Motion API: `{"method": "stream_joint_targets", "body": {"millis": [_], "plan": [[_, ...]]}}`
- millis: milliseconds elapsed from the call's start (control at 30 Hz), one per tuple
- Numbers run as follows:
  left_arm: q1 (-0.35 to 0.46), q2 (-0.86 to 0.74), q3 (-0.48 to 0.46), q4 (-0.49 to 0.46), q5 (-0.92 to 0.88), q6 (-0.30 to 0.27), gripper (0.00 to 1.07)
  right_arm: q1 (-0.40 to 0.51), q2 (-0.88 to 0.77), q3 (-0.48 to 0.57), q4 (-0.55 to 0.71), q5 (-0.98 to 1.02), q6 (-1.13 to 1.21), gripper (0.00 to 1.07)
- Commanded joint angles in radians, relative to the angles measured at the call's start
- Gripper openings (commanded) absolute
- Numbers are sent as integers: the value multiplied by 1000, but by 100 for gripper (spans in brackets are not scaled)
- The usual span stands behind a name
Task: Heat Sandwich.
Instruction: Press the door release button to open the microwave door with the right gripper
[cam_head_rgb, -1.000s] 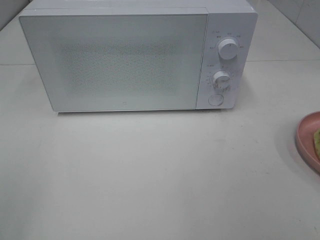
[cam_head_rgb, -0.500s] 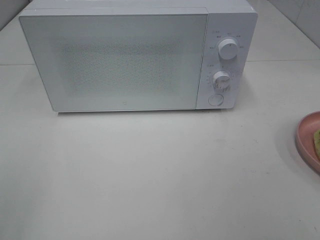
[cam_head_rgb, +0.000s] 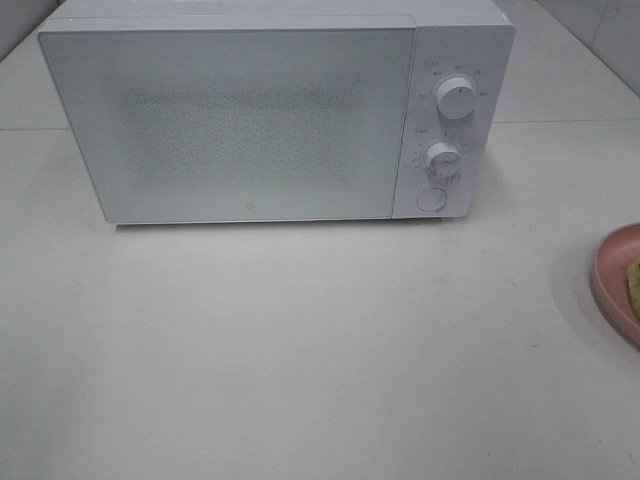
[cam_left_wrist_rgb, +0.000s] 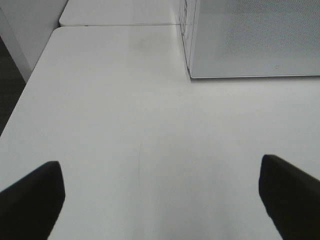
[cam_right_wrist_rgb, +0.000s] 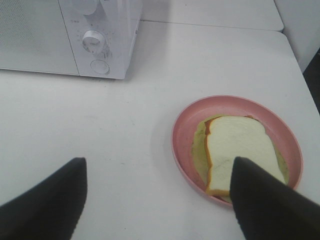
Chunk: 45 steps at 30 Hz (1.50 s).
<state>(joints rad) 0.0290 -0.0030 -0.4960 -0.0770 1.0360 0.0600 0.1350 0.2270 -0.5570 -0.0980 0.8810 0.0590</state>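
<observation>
The sandwich (cam_right_wrist_rgb: 235, 150), white bread with a tan crust and a red and pale green filling, lies on a round pink plate (cam_right_wrist_rgb: 182, 130) at the table's right edge; the exterior view catches only the plate's rim (cam_head_rgb: 610, 275) and a sliver of the sandwich (cam_head_rgb: 634, 280). A white microwave (cam_head_rgb: 250, 110) with its door shut stands at the back, two knobs and a round button (cam_head_rgb: 431, 199) on its right panel. My right gripper (cam_right_wrist_rgb: 157, 200) hangs open just short of the plate, nothing between its fingers. Over bare table left of the microwave (cam_left_wrist_rgb: 255, 40), my left gripper (cam_left_wrist_rgb: 160, 200) is open and empty.
The white table (cam_head_rgb: 300, 350) stretches in front of the microwave. Its left edge (cam_left_wrist_rgb: 30, 85) drops to a dark floor. A seam (cam_left_wrist_rgb: 120, 25) joins a second table surface behind. Neither arm shows in the exterior view.
</observation>
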Motion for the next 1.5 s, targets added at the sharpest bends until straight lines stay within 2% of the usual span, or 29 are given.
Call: {"method": "stream_joint_targets", "body": {"millis": [33,1067,1500], "plan": [[2,-28,3,-9,-7,3,101,-3,45,-5,2,-52,4,76],[2,-28,3,-9,-7,3,101,-3,527,-5,1,-509,4,76],[2,-28,3,-9,-7,3,101,-3,741,3,1,-806,-2,76]]}}
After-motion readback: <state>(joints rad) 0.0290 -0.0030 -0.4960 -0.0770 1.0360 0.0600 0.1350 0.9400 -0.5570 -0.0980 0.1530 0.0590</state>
